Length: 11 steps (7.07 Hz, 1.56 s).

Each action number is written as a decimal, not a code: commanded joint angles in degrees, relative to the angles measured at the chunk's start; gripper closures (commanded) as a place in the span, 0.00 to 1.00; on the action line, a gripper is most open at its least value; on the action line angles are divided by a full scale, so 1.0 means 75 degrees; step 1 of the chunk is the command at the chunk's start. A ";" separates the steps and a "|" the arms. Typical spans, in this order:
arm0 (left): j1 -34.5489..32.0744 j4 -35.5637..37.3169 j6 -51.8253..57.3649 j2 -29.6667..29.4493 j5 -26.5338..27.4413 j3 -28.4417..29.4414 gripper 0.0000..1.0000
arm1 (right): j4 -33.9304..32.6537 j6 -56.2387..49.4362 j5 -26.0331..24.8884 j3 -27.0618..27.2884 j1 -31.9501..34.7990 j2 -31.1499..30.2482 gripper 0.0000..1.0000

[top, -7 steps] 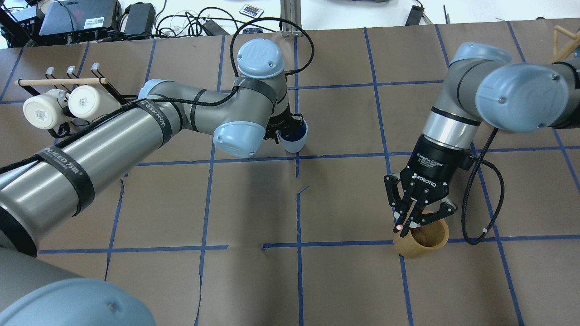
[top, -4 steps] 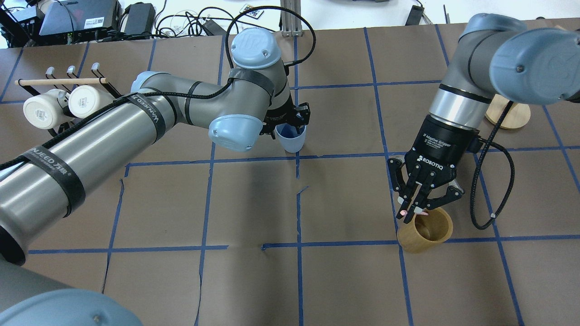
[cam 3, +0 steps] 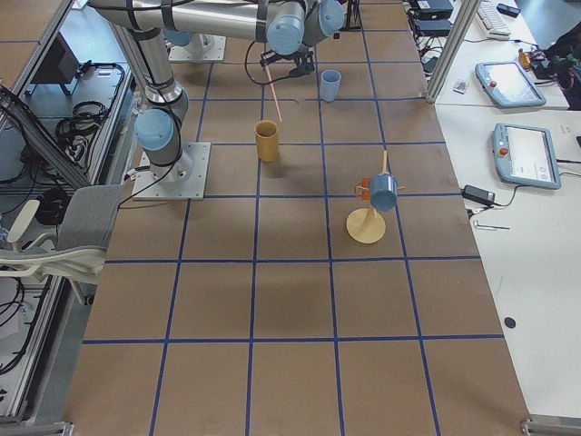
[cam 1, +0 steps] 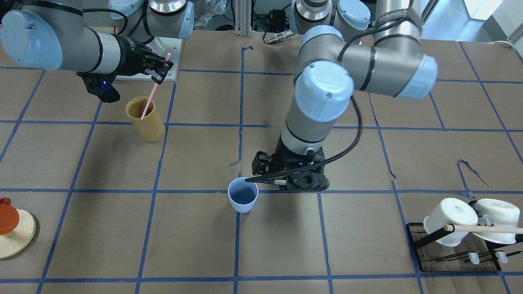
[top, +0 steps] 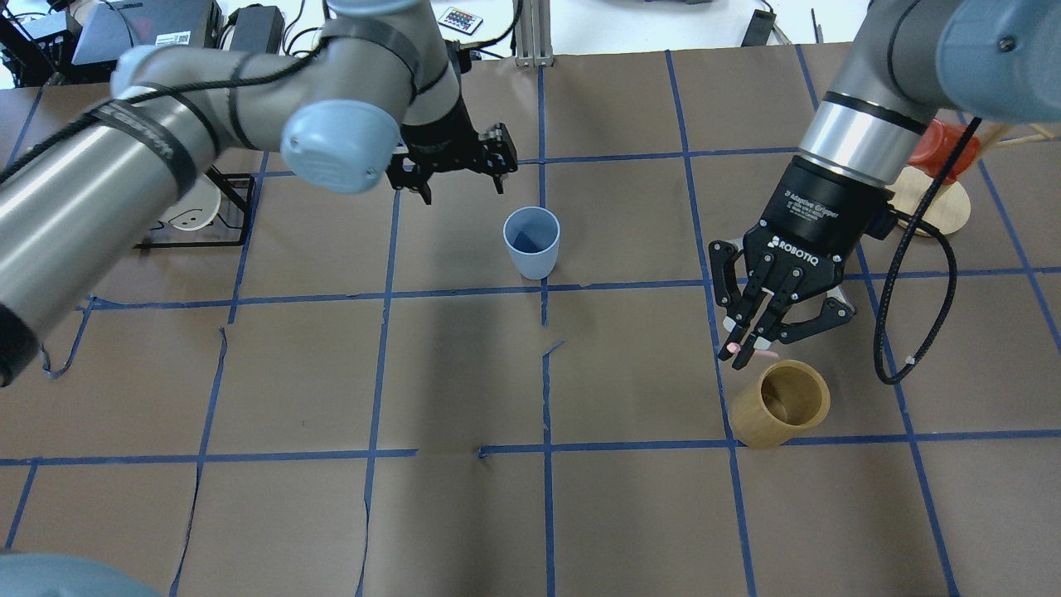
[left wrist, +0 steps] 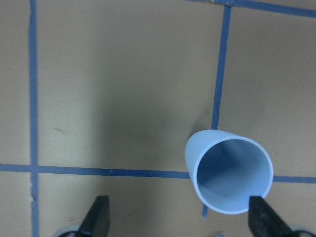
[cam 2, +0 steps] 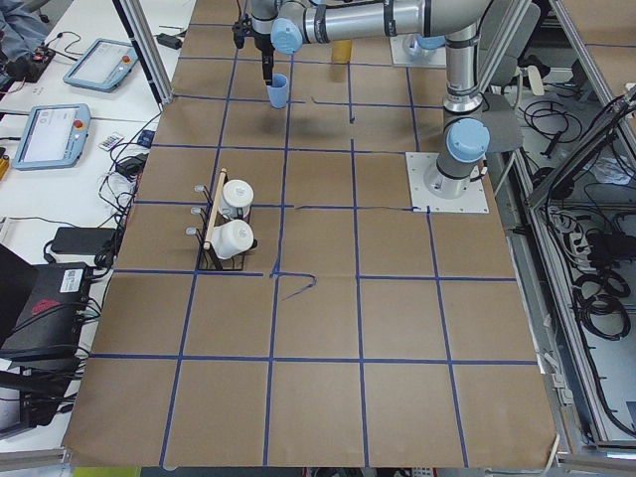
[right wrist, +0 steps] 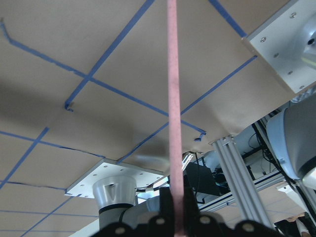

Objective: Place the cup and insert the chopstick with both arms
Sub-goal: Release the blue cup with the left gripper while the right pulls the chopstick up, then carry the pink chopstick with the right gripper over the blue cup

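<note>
1. Two grippers were in view. The left gripper (top: 462,191) had its jaws spread wide and held nothing. The cup (top: 531,240) stood upright on the table (top: 630,514), outside the jaws and apart from them.
2. Only the left wrist view placed the cup (left wrist: 229,175) below the jaws, closer to the finger (left wrist: 264,219) at the frame's right.
3. The right gripper (top: 746,352) had its jaws closed on the chopstick (cam 1: 152,94), which hung below them.
4. Overhead, only a pink tip showed at the jaws. The front-facing view showed the full length, with the lower end overlapping the wooden cup (cam 1: 146,118) mouth.
5. In the right-side view the chopstick (cam 3: 275,95) ended near the rim. Whether it was inside could not be told.
6. The frame edge cut off the left fingers in the wrist view.
</note>
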 commanded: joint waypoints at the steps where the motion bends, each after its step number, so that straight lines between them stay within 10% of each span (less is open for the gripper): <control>1: 0.0849 -0.1080 0.1674 0.0838 0.0235 0.0005 0.00 | 0.0029 0.0018 0.1098 -0.0572 0.0095 -0.0009 1.00; 7: 0.0935 -0.1027 0.2336 0.1603 0.0436 -0.0324 0.00 | -0.1187 0.0146 0.5152 -0.1044 0.0271 0.0690 1.00; 11: 0.0935 -0.1027 0.2348 0.1603 0.0436 -0.0301 0.00 | -0.2677 0.1401 0.5615 -0.0904 0.0399 0.1793 1.00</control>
